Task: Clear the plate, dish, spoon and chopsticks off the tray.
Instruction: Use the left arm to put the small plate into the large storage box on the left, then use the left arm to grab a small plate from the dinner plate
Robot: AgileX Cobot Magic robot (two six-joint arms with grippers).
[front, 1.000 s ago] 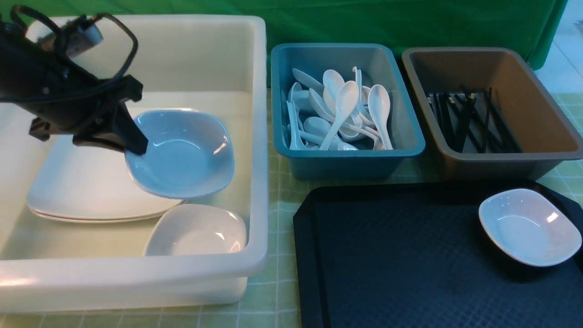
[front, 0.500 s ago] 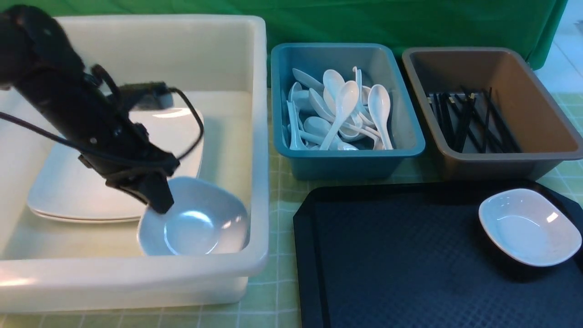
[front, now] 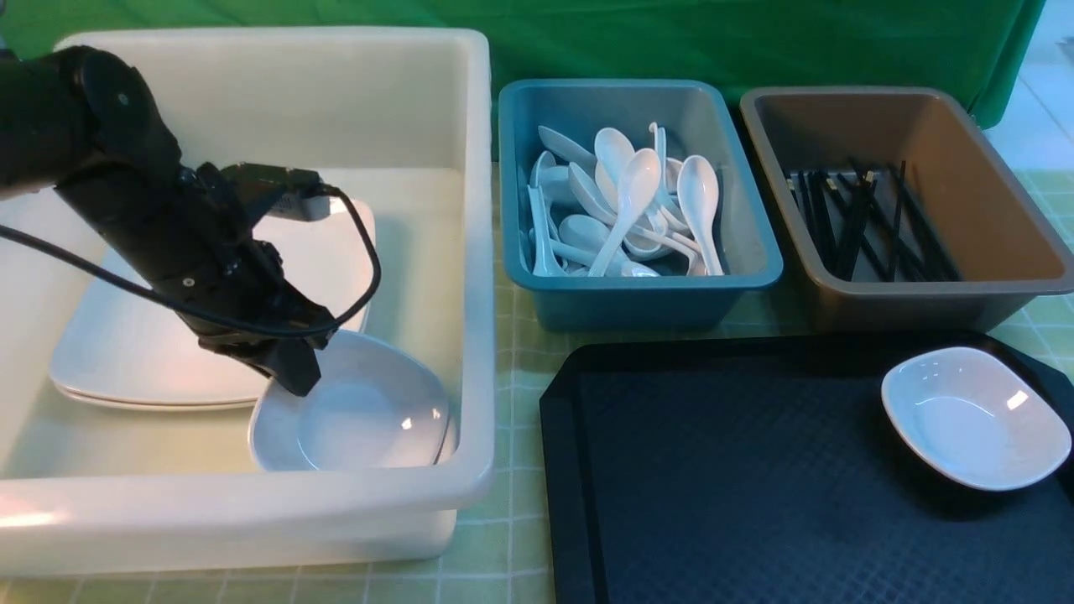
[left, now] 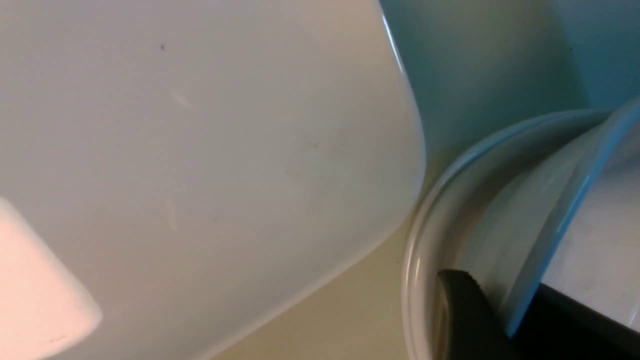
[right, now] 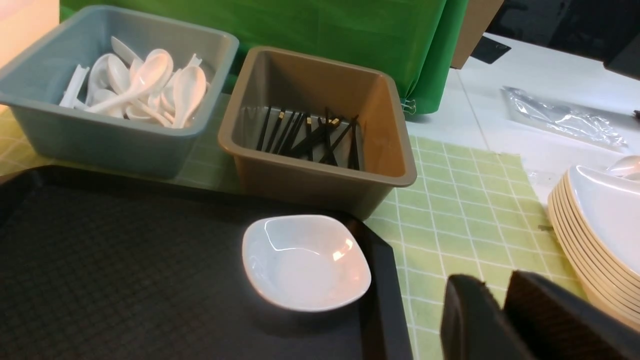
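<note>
The black tray [front: 713, 470] bears only one small white dish [front: 977, 419] near its far right corner, also in the right wrist view [right: 306, 261]. In the white tub, large square plates [front: 143, 352] lie stacked. A second dish [front: 361, 411] sits nested in another one beside them. My left gripper [front: 295, 382] straddles that dish's rim [left: 550, 215], its jaws slightly open with a sliver of space at one finger [left: 460, 310]. My right gripper [right: 492, 285] hovers over the cloth right of the tray, slightly open and empty. White spoons [front: 629, 201] and black chopsticks [front: 864, 218] lie in the bins.
The deep white tub [front: 474, 252] stands on the left. The teal bin [front: 755, 252] and the brown bin [front: 1007, 252] stand behind the tray. A stack of cream-edged plates [right: 590, 235] lies on the table right of the green checked cloth [right: 450, 200].
My left arm carried the dish from above the plates down to the tub's front right and set it into the other dish. Its jaws have eased apart. The tray's dish stayed put.
</note>
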